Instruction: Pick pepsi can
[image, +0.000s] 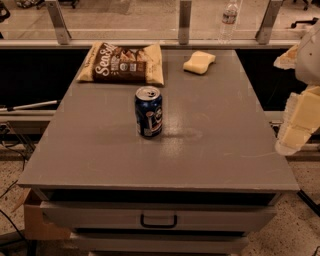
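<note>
The pepsi can (148, 111) is dark blue with a silver top and pull tab. It stands upright near the middle of the grey table top (220, 145). My gripper (299, 122), white with yellowish pads, hangs at the right edge of the view. It is beyond the table's right side, far right of the can and apart from it. Nothing shows in it.
A brown and cream chip bag (122, 62) lies at the back left of the table. A yellow sponge (199, 62) lies at the back right. A clear water bottle (229, 20) stands on the ledge behind. A drawer with a handle (158, 220) is below the front edge.
</note>
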